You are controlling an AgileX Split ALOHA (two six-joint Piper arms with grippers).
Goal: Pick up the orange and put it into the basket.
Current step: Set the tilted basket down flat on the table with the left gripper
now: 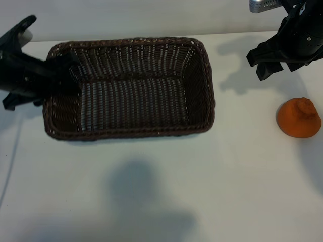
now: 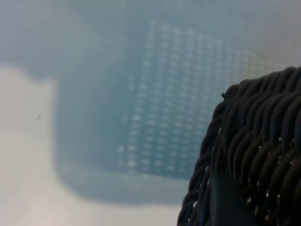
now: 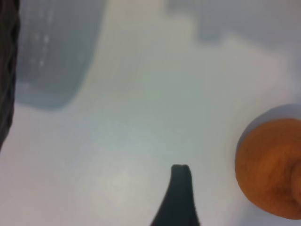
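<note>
While the orange (image 1: 299,118) sits on the white table (image 1: 166,191) at the far right of the exterior view, well apart from the basket (image 1: 202,75), neither gripper has hold of it. It rests knob-side up, w/ nothing touching it. The right gripper (image 1: 275,63) hangs above the table near the top right corner of the exterior view, between basket and orange but up behind the fruit; its fingers are spread wide w/ nothing between them. In the right wrist view one dark fingertip (image 3: 181,174) shows over bare table, the orange (image 3: 273,169) off to one side of it & not touching, and a strip of the basket's weave (image 3: 7,70) at the frame edge. The left gripper (image 1: 55,75) is at the basket's left end, dark arm coming in from the left edge of the exterior view, its tip against the short rim there. Its fingers stand about half apart, pinching the rim, though the fingers are hard to make out against the dark wicker. The left wrist view shows braided rim (image 2: 254,155) very close up, w/ the rest a pale blur. The basket is held up off the table by the left gripper, upper left of centre, w/ only its own weave showing inside.
</note>
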